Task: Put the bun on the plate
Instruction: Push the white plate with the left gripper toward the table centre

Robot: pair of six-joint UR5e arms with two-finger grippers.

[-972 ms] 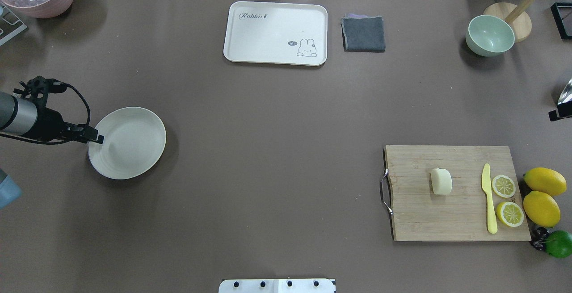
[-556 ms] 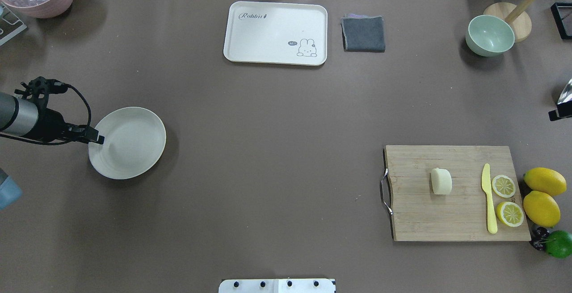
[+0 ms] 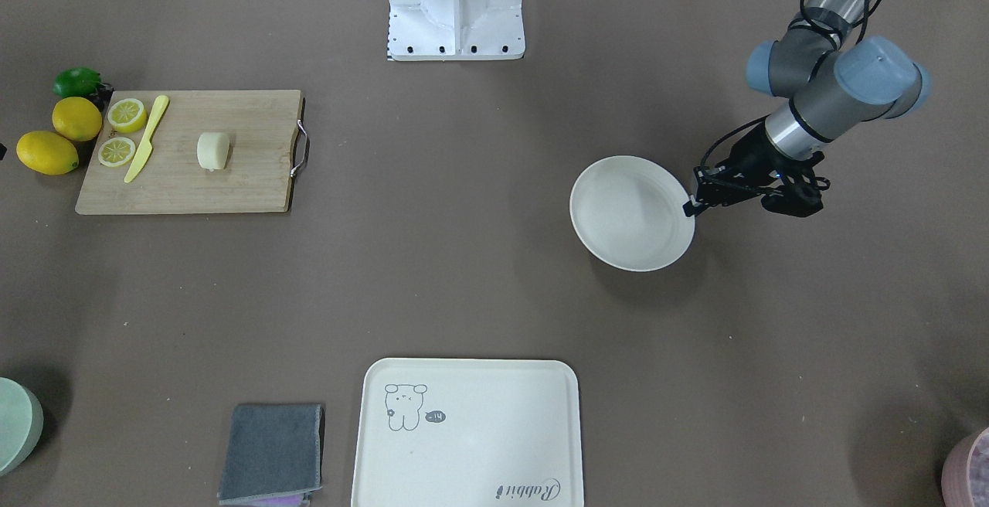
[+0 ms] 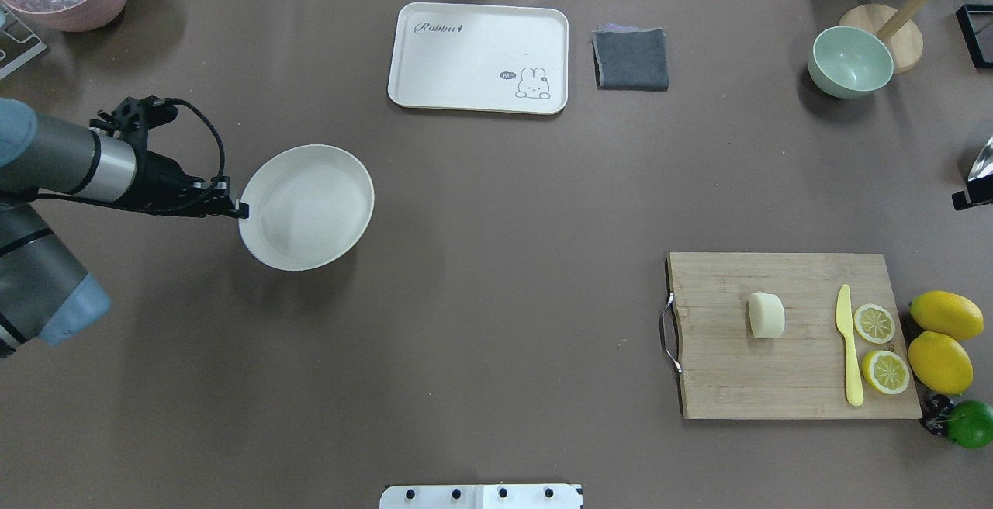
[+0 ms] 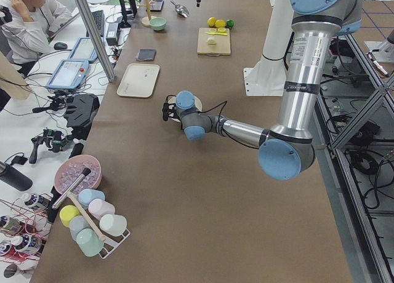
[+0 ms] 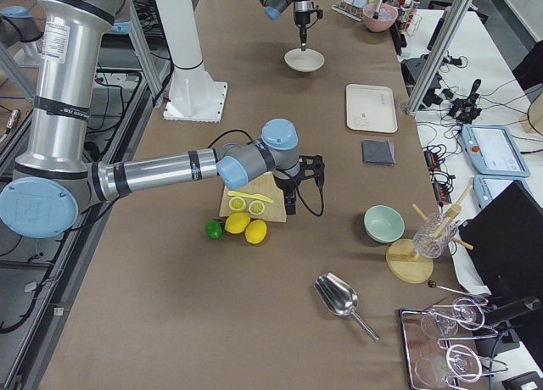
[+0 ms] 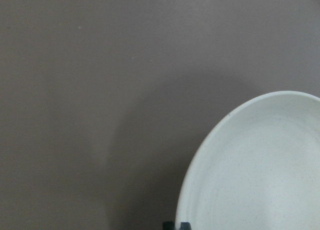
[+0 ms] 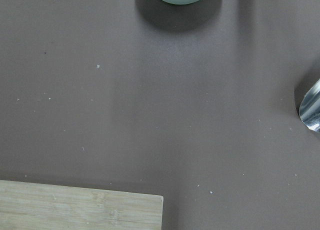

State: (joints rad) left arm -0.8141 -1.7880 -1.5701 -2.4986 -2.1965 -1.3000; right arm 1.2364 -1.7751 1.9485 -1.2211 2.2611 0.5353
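Across the brown table, well away from the wooden cutting board, the left arm holds the off-white plate by the part of its rim farthest from the board. The shadow beneath suggests the dish is raised off the table. On the board, between its metal handle and the yellow knife, the bun lies on its side, its longer axis seemingly in line with the knife. The left gripper has its jaws clamped on the plate's edge, so from them the bun lies beyond the plate, far off toward the board. The right arm, poised near the board, is much the nearer to the bun. The jaws of the right gripper are wide open. Bun and plate are not yet together, and the right arm looks better placed for the pick.
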